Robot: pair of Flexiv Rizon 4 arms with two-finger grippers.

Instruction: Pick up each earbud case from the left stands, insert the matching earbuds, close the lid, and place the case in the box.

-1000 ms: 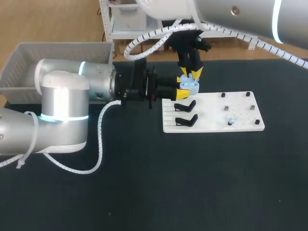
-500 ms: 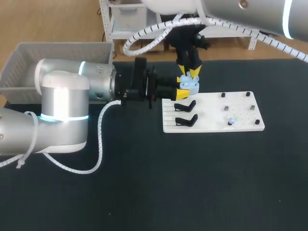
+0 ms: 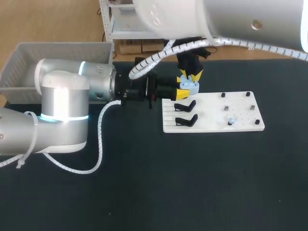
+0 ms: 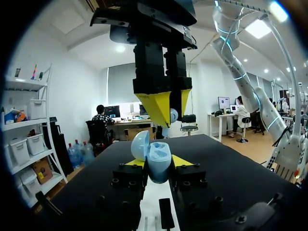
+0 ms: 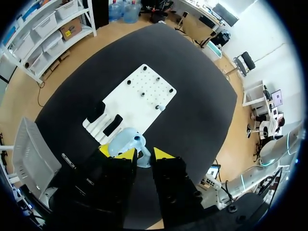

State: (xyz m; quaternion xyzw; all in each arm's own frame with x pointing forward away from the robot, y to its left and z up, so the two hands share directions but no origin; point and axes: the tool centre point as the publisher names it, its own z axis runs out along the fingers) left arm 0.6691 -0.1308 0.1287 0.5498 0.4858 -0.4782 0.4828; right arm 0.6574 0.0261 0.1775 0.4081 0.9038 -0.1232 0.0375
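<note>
At the far left stands the grey plastic box (image 3: pixel 29 57). From that side the left gripper (image 4: pixel 154 162) reaches across. It is clamped from both sides on the small light-blue plastic earbud case (image 4: pixel 158 161), which it holds over the far-left edge of the flat white pegboard (image 3: pixel 240 126), lid standing open. Directly above the case hangs the right gripper (image 4: pixel 168 108), its fingers pinched on what looks like a small round light-blue earbud (image 4: pixel 173 115). Just nearer than the case, the two black forked stands (image 3: pixel 185 106) on the board's left part carry no case. Further right, another light-blue earbud (image 3: pixel 231 121) sits among the pegs. To my eye the step in hand is putting the earbud into the case. Next, the right gripper would need to come straight down, seat the bud in its well, and let go without knocking the lid.
</note>
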